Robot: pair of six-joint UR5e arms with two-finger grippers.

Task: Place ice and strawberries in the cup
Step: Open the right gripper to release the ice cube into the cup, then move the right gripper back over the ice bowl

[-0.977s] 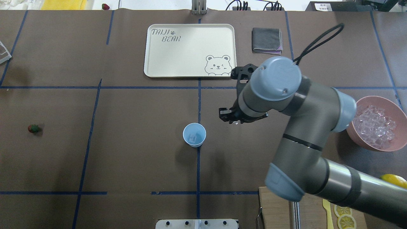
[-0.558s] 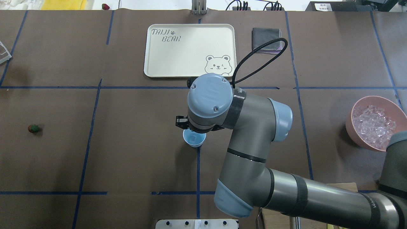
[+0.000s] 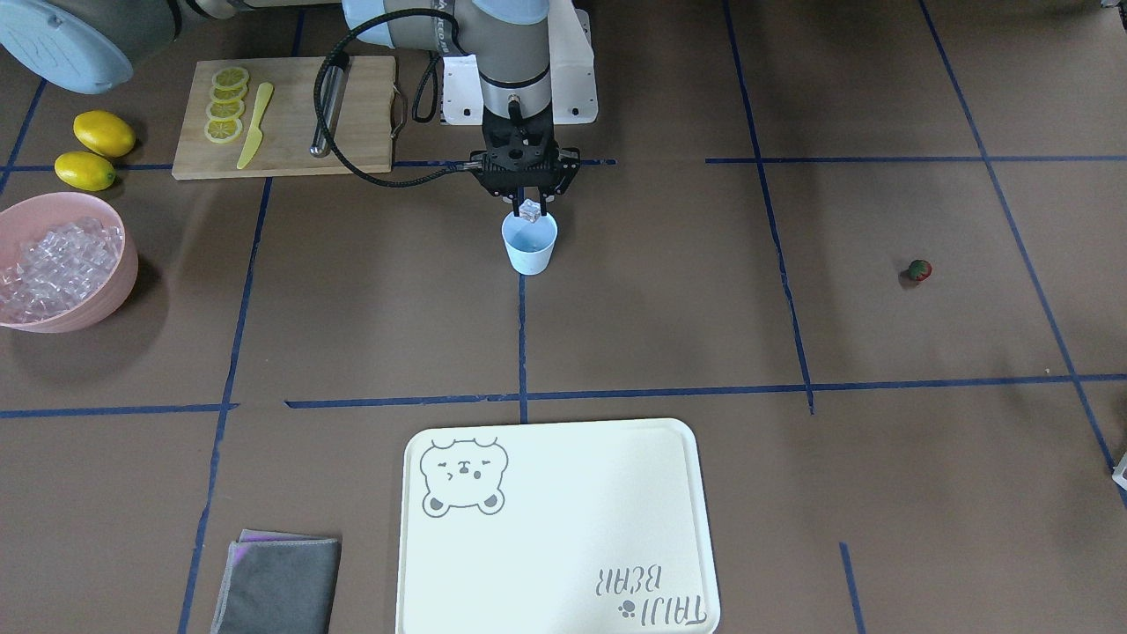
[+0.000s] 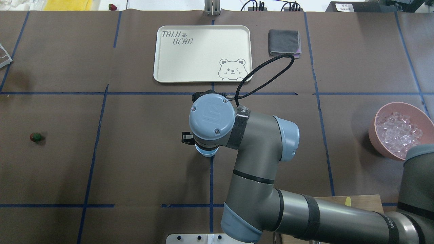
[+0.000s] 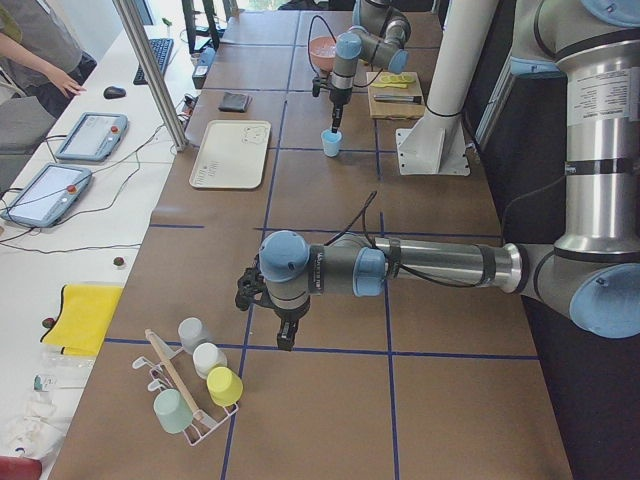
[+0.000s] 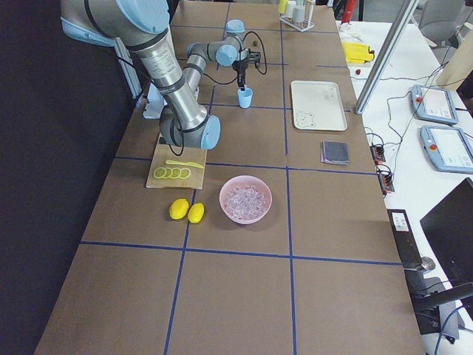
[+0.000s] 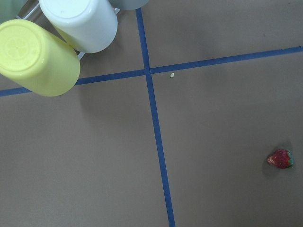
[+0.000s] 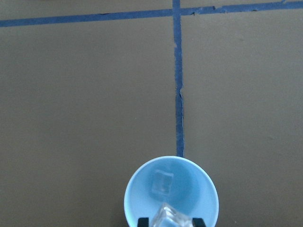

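The light blue cup (image 3: 529,249) stands at the table's middle, with one ice cube (image 8: 161,182) inside it. My right gripper (image 3: 528,211) hangs just above the cup's rim, shut on another clear ice cube (image 8: 169,216). In the overhead view my right wrist covers most of the cup (image 4: 207,153). The pink bowl (image 3: 119,282) holds a heap of ice (image 3: 51,262). The strawberry (image 3: 919,269) lies alone, far from the cup, and shows in the left wrist view (image 7: 280,159). My left gripper (image 5: 285,338) shows only in the exterior left view, so I cannot tell if it is open or shut.
A cutting board (image 3: 352,123) with lemon slices, a yellow knife and a steel tool lies in front of the cup, to the right, with two lemons (image 3: 104,132) beside it. A cream tray (image 3: 555,528) and grey cloth (image 3: 277,572) lie at the far side. A rack of upturned cups (image 7: 38,56) stands near my left arm.
My right arm has swung left from beside the tray's corner to over the cup, carrying the ice cube. The strawberry and bowl have not moved.
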